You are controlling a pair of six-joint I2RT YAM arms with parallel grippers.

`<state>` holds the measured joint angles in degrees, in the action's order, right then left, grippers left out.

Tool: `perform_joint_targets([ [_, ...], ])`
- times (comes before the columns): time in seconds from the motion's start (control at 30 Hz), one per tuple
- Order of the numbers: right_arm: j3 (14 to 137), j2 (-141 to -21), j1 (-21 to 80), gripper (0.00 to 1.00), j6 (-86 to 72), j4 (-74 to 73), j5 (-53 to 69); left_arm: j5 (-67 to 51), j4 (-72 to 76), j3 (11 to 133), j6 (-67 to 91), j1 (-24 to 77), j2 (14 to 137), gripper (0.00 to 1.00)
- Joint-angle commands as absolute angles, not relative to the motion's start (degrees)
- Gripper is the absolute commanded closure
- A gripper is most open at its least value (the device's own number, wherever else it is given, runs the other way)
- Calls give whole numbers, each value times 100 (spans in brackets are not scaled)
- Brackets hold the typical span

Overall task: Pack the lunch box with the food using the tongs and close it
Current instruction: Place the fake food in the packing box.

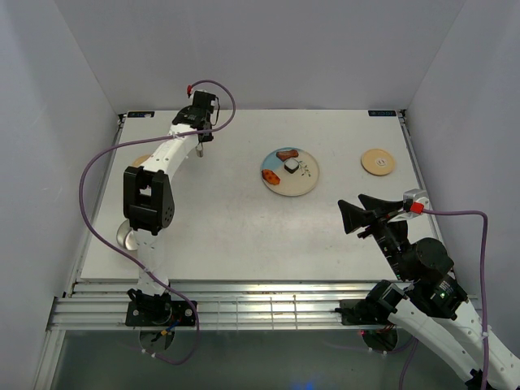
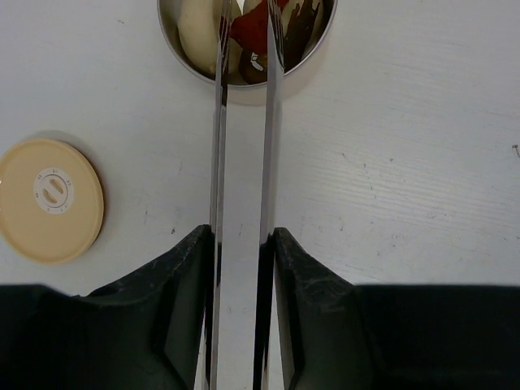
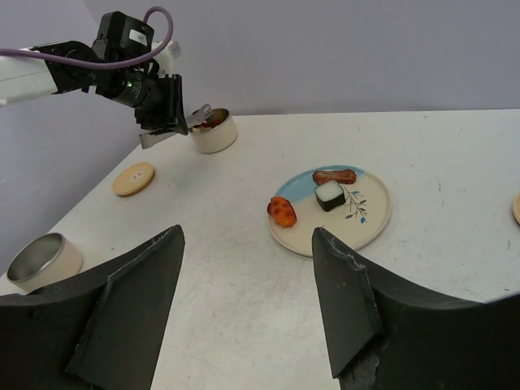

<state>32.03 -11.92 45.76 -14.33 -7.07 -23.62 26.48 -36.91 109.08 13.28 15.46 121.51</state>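
My left gripper (image 2: 242,231) is shut on the tongs (image 2: 272,146) at the far left of the table. The tongs' two arms stand slightly apart, their tips over an open steel tin (image 2: 244,88) of the lunch box. A red piece (image 2: 248,28) and a pale piece (image 2: 195,32) of food lie inside that tin. The second tin (image 3: 45,260) stands empty at the near left, half hidden behind the left arm in the top view. Three food pieces sit on the plate (image 1: 307,180): orange (image 3: 281,210), white and dark (image 3: 330,195), brown (image 3: 334,175). My right gripper (image 1: 357,218) hangs open and empty at the near right.
One wooden lid (image 2: 50,200) lies flat left of the filled tin. The other lid (image 1: 378,161) lies at the back right, past the plate. Grey walls close in the table on the left, back and right.
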Motion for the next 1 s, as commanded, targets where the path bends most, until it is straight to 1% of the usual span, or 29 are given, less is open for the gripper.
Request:
perform_joint_targets([
  [0.0,3208,-1107,4588,30,-1380,-431,-2399,2680,-3463,10846,1310,1521,11936,55],
  [0.1,3208,-1107,4588,30,-1380,-431,-2408,2681,-3472,10776,1336,1521,11857,48],
  [0.17,3208,-1108,4588,30,-1380,-431,-2400,2646,-3463,10723,1353,1521,11813,46],
  [0.4,3208,-1099,4597,30,-1371,-422,-2408,2619,-3489,10670,1388,1521,11637,46],
  [0.73,3208,-1134,4597,30,-1371,-422,-2399,2838,-3656,10477,1687,1521,10934,43],
  [0.97,3208,-1169,4597,29,-1380,-413,-2347,3102,-4419,10205,2363,1345,10530,43],
])
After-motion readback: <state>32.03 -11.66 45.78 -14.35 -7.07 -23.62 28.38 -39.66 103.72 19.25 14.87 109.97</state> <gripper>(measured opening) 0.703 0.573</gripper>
